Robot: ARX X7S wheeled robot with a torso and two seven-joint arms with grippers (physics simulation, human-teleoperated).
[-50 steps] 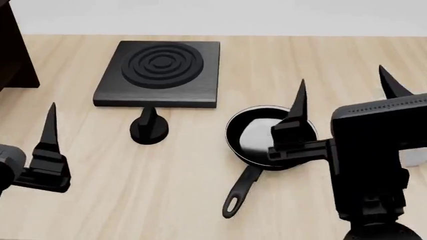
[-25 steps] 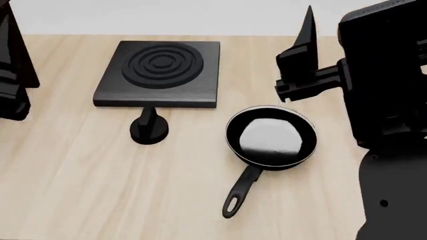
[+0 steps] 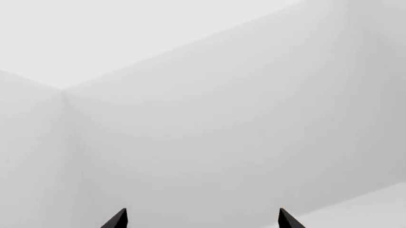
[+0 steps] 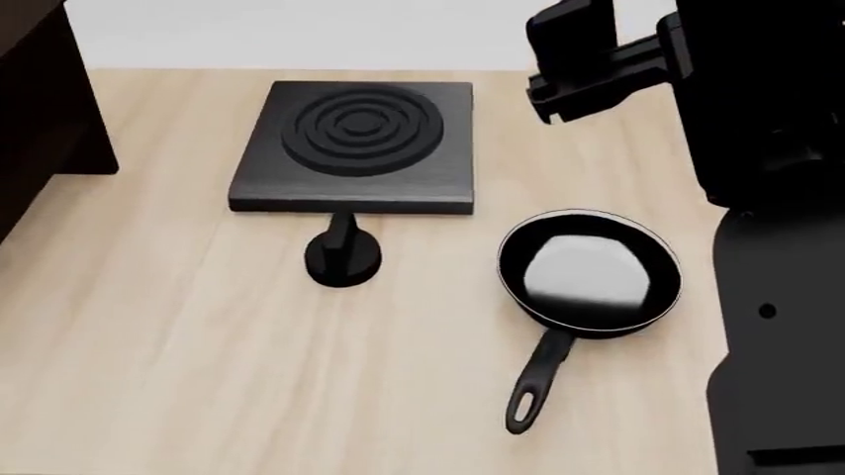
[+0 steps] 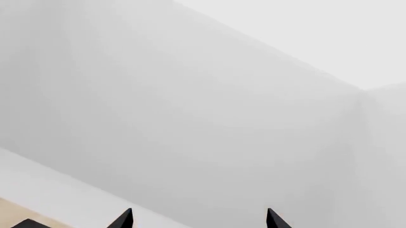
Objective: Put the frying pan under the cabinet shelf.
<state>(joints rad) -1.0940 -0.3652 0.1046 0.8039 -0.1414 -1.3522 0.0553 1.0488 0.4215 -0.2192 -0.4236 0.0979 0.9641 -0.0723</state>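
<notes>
pan (image 4: 589,269) flat near the right edge, handle toward the near edge for grabbing, cabinet (image 4: 40,109) at far-left corner, both grippers (image 3: 201,219) (image 5: 198,218) released, raised clear.

The frying pan (image 4: 589,271) lies on the table (image 4: 198,376) right of the hob (image 4: 356,134).

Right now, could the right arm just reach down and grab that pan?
Probably yes, after lowering. The pan lies bare on the table, handle toward the robot, nothing over it. The right pincer is raised high, open and pointing at the wall.
</notes>
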